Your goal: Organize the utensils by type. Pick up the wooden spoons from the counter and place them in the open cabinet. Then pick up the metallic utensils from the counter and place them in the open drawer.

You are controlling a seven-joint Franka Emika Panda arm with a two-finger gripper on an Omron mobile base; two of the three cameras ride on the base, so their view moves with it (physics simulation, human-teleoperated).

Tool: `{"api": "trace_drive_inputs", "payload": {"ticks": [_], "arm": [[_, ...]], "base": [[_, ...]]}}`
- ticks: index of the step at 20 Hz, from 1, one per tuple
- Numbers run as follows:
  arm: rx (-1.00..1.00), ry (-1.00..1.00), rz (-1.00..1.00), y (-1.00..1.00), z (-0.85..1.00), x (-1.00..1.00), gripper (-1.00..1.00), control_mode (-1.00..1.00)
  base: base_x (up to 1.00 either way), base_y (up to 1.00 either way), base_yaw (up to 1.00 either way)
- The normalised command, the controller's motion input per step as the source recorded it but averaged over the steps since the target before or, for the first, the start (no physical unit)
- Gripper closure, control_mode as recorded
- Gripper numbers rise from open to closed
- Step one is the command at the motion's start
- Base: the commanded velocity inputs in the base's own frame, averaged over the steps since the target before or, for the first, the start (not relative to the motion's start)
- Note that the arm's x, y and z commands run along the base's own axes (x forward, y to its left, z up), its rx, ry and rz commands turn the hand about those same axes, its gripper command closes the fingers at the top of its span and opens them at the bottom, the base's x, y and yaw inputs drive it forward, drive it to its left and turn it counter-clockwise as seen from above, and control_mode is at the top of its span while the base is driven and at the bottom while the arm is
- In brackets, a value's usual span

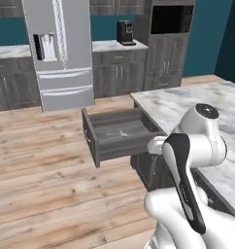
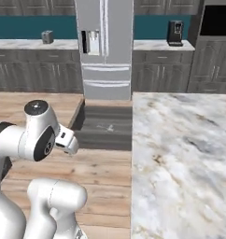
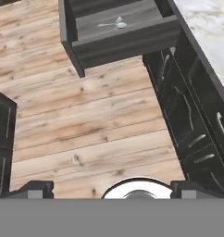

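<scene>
Open drawer point(image 3: 118, 39) w/ metal spoon point(image 3: 113, 23) inside, jaws wide apart, empty

We see a dark grey open drawer point(image 3: 123, 44) holding a silver-grey metal spoon point(image 3: 115, 24), a white-grey counter point(image 2: 180, 158) veined brown and grey, and a tan wood-plank floor point(image 3: 95, 120).

the open drawer point(image 3: 115, 36) juts out over bare wooden floor point(image 3: 90, 129); dark cabinets point(image 3: 192, 111) under the worktop point(image 1: 187, 104) wall one side.
</scene>
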Motion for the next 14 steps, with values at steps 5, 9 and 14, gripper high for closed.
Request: {"api": "trace_drive_inputs", "payload": {"ticks": [5, 9, 14], "arm": [[0.0, 0.0, 0.0, 0.0, 0.0, 0.0, -1.0, 1.0], [0.0, 0.0, 0.0, 0.0, 0.0, 0.0, -1.0, 1.0], [0.0, 0.0, 0.0, 0.0, 0.0, 0.0, -1.0, 1.0]], "base": [[-0.71, 0.0, -0.55], [-0.63, 0.0, -0.58], [-0.61, 0.0, -0.55]]}}
